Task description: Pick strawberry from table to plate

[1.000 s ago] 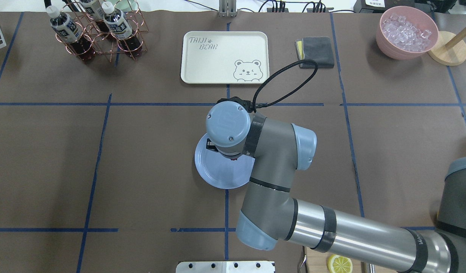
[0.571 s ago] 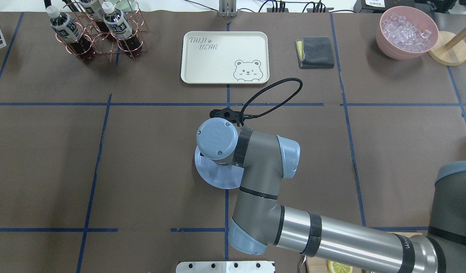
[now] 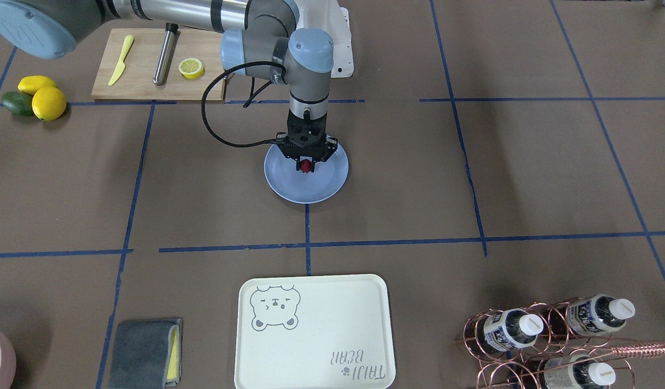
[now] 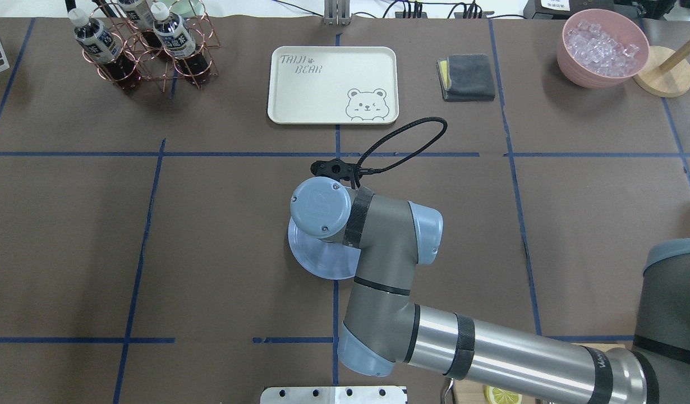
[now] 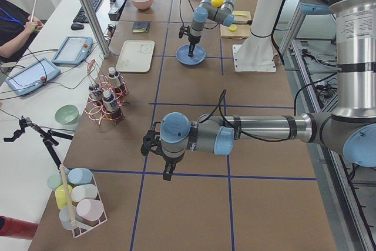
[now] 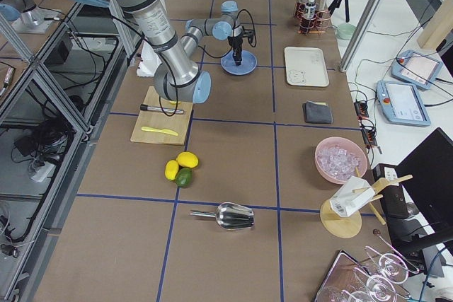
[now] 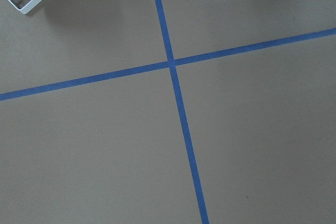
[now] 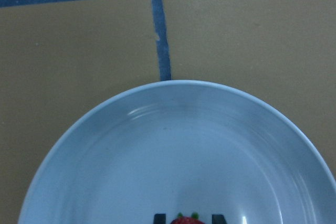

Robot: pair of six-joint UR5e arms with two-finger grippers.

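The light blue plate (image 3: 289,190) (image 4: 317,265) lies mid-table on the brown table (image 4: 210,224). My right gripper (image 3: 306,167) points straight down, low over the plate's centre, shut on the small red strawberry (image 3: 306,165). In the right wrist view the strawberry (image 8: 188,220) peeks in at the bottom edge between two dark fingertips (image 8: 159,218), above the plate (image 8: 105,145). From overhead, the wrist hides both gripper and berry. My left gripper (image 5: 168,172) shows only in the exterior left view, hanging over bare table far from the plate; I cannot tell whether it is open or shut.
Beyond the plate lies a cream bear tray (image 4: 322,84), with a grey cloth (image 4: 468,76) and a pink bowl of ice (image 4: 603,47) to its right. A copper bottle rack (image 4: 148,50) stands far left. A cutting board (image 3: 143,81) and lemons (image 3: 40,97) sit near the robot's base.
My right arm shifted left and lowered over the plate with the strawberry during the first part of the second, then held nearly still.
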